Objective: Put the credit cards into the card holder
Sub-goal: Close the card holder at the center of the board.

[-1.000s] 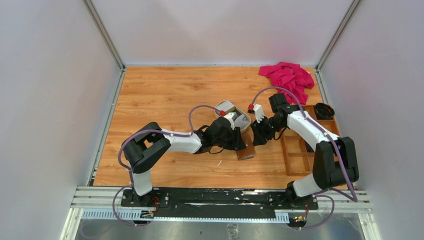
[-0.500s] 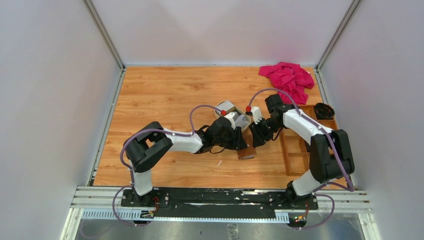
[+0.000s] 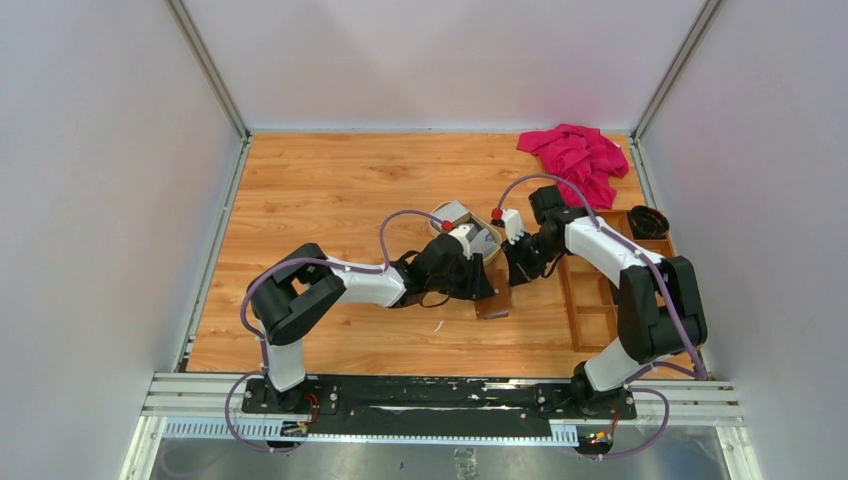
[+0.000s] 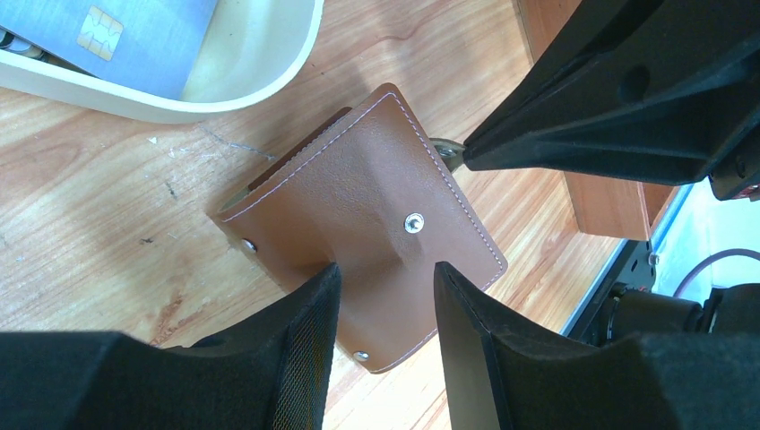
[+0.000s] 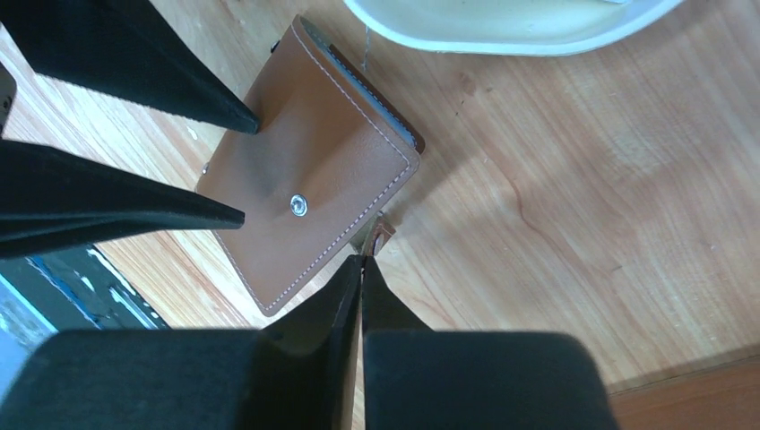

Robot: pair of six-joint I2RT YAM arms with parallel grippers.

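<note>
The brown card holder (image 3: 492, 298) lies closed on the table just in front of the cream tray; it also shows in the left wrist view (image 4: 367, 215) and the right wrist view (image 5: 305, 197). My left gripper (image 4: 385, 287) presses on its cover, fingers narrowly apart, with the leather puckered between them. My right gripper (image 5: 361, 260) is shut on the snap tab (image 5: 381, 235) at the holder's edge. The credit cards (image 3: 480, 240) lie in the tray; a blue-grey one with a chip (image 4: 134, 36) shows in the left wrist view.
The cream oval tray (image 3: 440, 222) stands just behind the holder. A wooden compartment box (image 3: 600, 290) stands at the right, with a black round thing (image 3: 648, 222) at its far end. A pink cloth (image 3: 578, 160) lies in the far right corner.
My right arm has swung a little to the left and its gripper has shifted slightly away from me. The left arm and the card holder have stayed put.
</note>
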